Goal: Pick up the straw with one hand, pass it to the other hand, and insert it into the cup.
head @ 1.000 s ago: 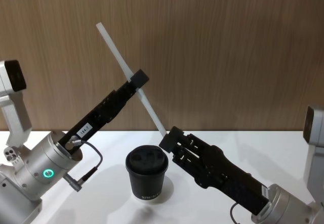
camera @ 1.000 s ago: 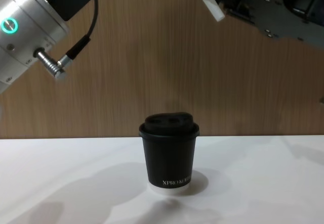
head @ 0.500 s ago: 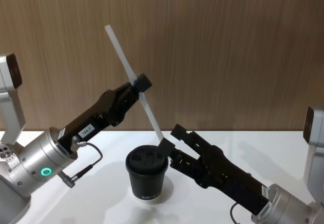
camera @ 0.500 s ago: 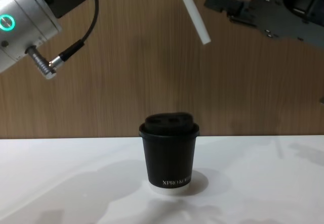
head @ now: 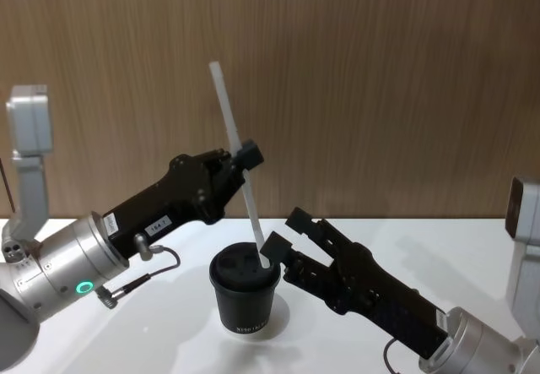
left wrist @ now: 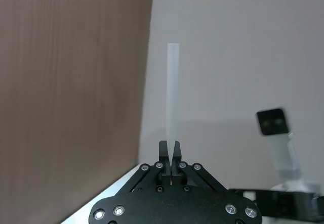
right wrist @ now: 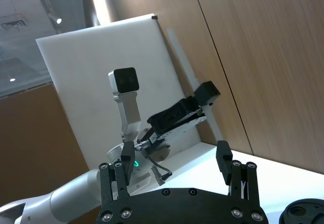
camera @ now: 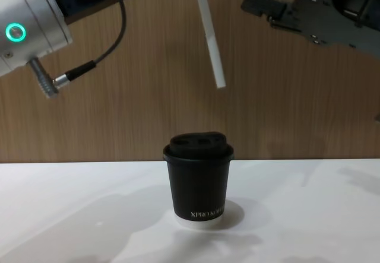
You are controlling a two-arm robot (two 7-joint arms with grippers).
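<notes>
White tabletop [camera: 71, 215] spreads open on all sides of one black cup [camera: 199, 183]. One straw [camera: 209, 37], pinched in the left gripper [head: 245, 156], hangs tilted above it, air beneath its tip. Right gripper [head: 285, 232] hovers beside, fingers spread, holding nothing.

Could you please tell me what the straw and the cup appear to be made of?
The straw, clamped in the left gripper above the cup, looks like matte, translucent white plastic or paper; its look leaves that open. The cup looks like matte black paperboard, judging by its pale bottom rim and printed white lettering. Its domed lid looks moulded, probably plastic.
</notes>
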